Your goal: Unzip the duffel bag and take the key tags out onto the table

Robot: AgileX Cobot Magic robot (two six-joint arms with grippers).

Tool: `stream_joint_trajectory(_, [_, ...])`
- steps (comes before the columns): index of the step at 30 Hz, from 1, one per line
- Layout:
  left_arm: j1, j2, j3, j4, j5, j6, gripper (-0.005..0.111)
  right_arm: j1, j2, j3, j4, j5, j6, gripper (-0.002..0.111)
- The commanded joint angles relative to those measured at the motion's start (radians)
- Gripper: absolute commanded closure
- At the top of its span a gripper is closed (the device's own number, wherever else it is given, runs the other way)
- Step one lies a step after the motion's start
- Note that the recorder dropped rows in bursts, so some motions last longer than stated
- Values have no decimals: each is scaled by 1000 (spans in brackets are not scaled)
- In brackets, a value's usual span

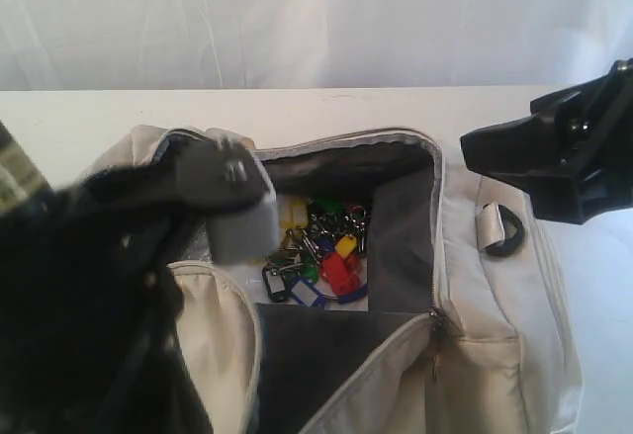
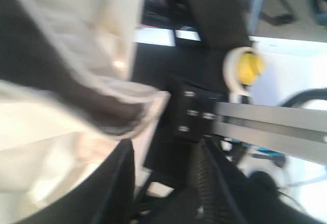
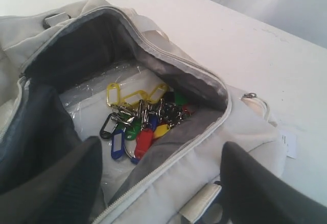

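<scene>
Right claw (image 3: 161, 150): part open; two dark fingers (image 3: 66, 183) well apart, nothing between them; hangs over the right end of the bag, clear of the fabric in the exterior view.
Left claw (image 1: 237, 207): badly blurred in the exterior view; sits at the left rim of the bag mouth, grey pad (image 1: 242, 234) at the opening; its own wrist view gives smeared cream fabric and dark lining close to the lens; wide or narrow, cannot tell.
Duffel bag (image 1: 495, 305): cream-beige, resting on the table beneath both claws; top unzipped and gaping; dark grey lining (image 3: 76, 50) exposed.
Zipper pull (image 1: 432, 353): grey, hanging at the near-right corner of the opening; below the right claw and to its left.
Key tags (image 1: 324, 246): inside the bag on its floor; red, yellow, green, blue and black on metal rings; just beside the left claw's grey pad, on the side toward the right claw; in the right wrist view they lie beyond the gap between that claw's fingers, not touched by it.
Clear film (image 3: 84, 99): crinkled plastic on the bag floor, under the tags.
D-ring (image 1: 506, 234): black, on the bag's right end, just below the right claw.
Table (image 1: 346, 108): white; carries the bag; seen beyond both claws.
</scene>
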Motion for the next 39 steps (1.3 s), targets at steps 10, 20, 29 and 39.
stream_joint_trajectory(10, [-6,229,-49,482,-318,-177,99,1,144,4,365,84,-349,50])
stream_joint_trajectory(20, [-6,281,-34,652,-27,-282,99,83,284,4,405,118,-397,57])
stream_joint_trajectory(29, [-6,131,202,669,-10,-446,99,141,290,4,403,117,-397,57])
stream_joint_trajectory(39, [-6,-12,406,669,-115,-523,99,269,396,4,375,118,-397,58])
